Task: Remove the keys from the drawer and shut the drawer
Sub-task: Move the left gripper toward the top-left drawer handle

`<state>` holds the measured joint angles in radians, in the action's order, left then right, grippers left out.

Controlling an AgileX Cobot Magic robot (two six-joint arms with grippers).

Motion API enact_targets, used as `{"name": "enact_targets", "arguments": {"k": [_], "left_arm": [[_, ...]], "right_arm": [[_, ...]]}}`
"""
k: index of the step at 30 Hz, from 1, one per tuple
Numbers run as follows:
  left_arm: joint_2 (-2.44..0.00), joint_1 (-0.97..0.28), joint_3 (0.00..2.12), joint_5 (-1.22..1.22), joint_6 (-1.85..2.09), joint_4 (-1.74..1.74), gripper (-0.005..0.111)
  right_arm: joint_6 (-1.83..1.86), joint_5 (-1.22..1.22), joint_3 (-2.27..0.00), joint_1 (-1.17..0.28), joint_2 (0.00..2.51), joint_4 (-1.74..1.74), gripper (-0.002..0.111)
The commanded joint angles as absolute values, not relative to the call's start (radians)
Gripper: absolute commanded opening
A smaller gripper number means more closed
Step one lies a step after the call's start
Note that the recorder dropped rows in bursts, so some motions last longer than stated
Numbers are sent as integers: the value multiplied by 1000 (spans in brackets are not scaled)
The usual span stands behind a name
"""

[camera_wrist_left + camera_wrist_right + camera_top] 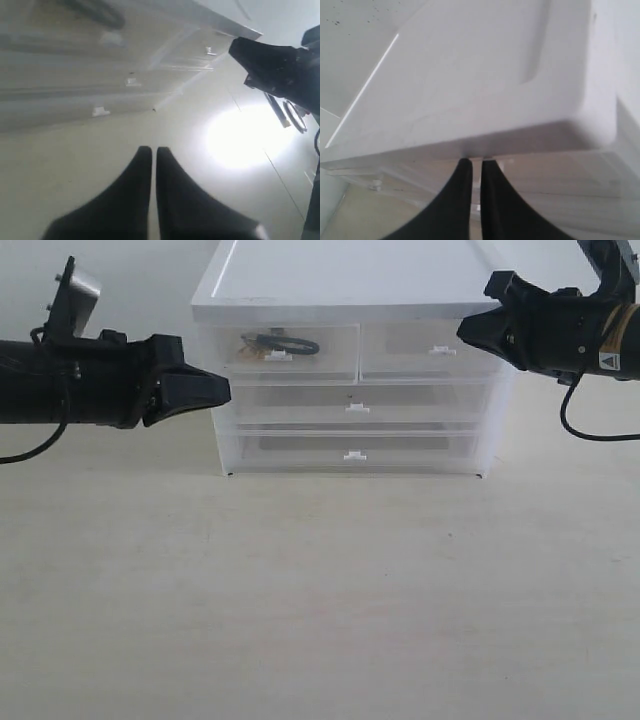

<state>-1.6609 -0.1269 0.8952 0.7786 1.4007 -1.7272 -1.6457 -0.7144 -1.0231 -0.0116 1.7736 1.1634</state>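
Observation:
The keys (279,344) lie inside the drawer (330,358), seen through its translucent front as a black strap with gold bits. That drawer sits flush with the cabinet front, its tab handle (279,356) facing out. My left gripper (225,390) hovers just left of the cabinet, a little below the drawer, shut and holding nothing. In the left wrist view the left gripper (150,149) points over bare table, with the keys' strap (97,12) blurred behind the drawer front. My right gripper (463,332) is shut at the cabinet's upper right edge; in its own view the right gripper (473,161) nearly touches the lid's front rim.
The white cabinet top (350,280) is a flat lid with a raised rim. Beside the left drawer is the matching right half-width drawer (430,352), and below them are two full-width drawers (357,403). A pale table (320,590) spreads in front.

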Motion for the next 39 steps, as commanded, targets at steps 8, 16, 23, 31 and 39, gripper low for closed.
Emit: {"name": "enact_targets", "arguments": {"k": [8, 16, 23, 31, 39], "left_arm": [[-1853, -103, 1025, 932, 1561, -1744, 4], [-1933, -103, 1120, 938, 1597, -1744, 4], [-1976, -103, 1182, 945, 1536, -1744, 5], [-1978, -103, 1194, 953, 1512, -1744, 47], [-1980, -106, 1234, 911, 1428, -1744, 50]], "right_arm": [[-1622, -691, -1031, -11, 1778, 1143, 0], [-1613, -691, -1031, -11, 1778, 1143, 0], [-1613, -691, -1031, -11, 1778, 1143, 0], [-1606, -691, -1031, -11, 1778, 1136, 0], [-1596, -691, -1031, -11, 1778, 1134, 0]]}}
